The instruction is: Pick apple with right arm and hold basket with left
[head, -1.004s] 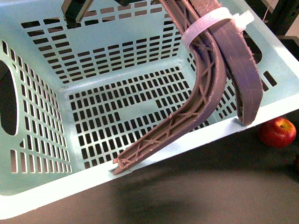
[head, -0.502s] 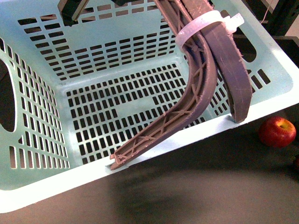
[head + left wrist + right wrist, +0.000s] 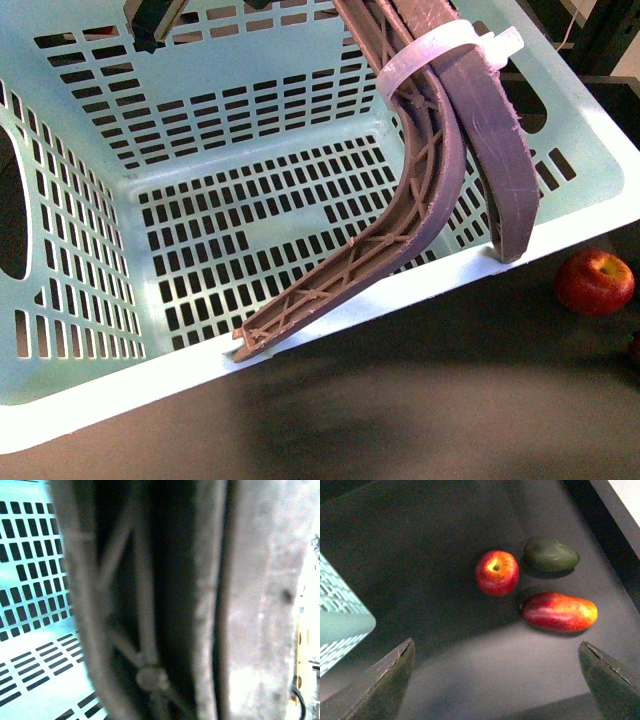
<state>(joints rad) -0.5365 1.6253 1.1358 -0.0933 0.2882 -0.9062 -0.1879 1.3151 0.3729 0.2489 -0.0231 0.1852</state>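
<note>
The pale mint-green basket (image 3: 420, 285) fills the front view, tilted, with its slotted floor bare. Its two brown ribbed handles (image 3: 440, 170), bound by a white zip tie (image 3: 440, 52), rise out of the top of the frame. My left gripper is shut on the basket. The blurred handles (image 3: 150, 600) fill its wrist view and hide the jaws. The red apple (image 3: 594, 282) lies on the dark table right of the basket. In the right wrist view the apple (image 3: 497, 572) sits beyond my open, empty right gripper (image 3: 495, 652), with a basket corner (image 3: 342, 625) to one side.
A dark green avocado-like fruit (image 3: 551, 555) and a long red-and-yellow fruit (image 3: 559, 611) lie close beside the apple. The dark table's edge (image 3: 600, 525) runs just past them. A bit of another red fruit (image 3: 636, 346) shows at the front view's right border.
The basket and its handles have shifted slightly up and to the left in the front view. The apple has stayed in place.
</note>
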